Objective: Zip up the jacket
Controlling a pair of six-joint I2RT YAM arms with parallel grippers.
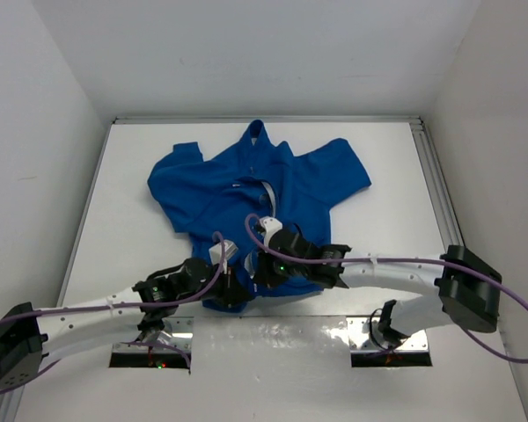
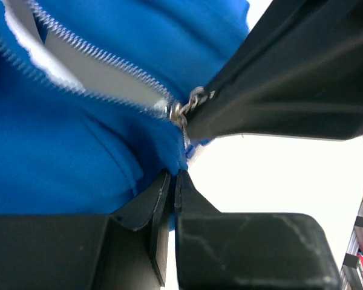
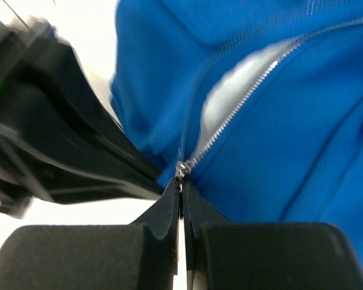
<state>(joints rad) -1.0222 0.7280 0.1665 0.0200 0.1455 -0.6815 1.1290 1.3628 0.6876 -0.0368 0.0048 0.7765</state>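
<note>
Right wrist, lower centre: pinching pull (image 3: pixel 181 170) with right gripper (image 3: pixel 181 185), clamping hem (image 2: pixel 167 152) with left gripper (image 2: pixel 174 176), risking slipping off such a tiny pull.

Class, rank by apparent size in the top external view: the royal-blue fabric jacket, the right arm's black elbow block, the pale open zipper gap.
1. royal-blue fabric jacket
2. right arm's black elbow block
3. pale open zipper gap
</note>
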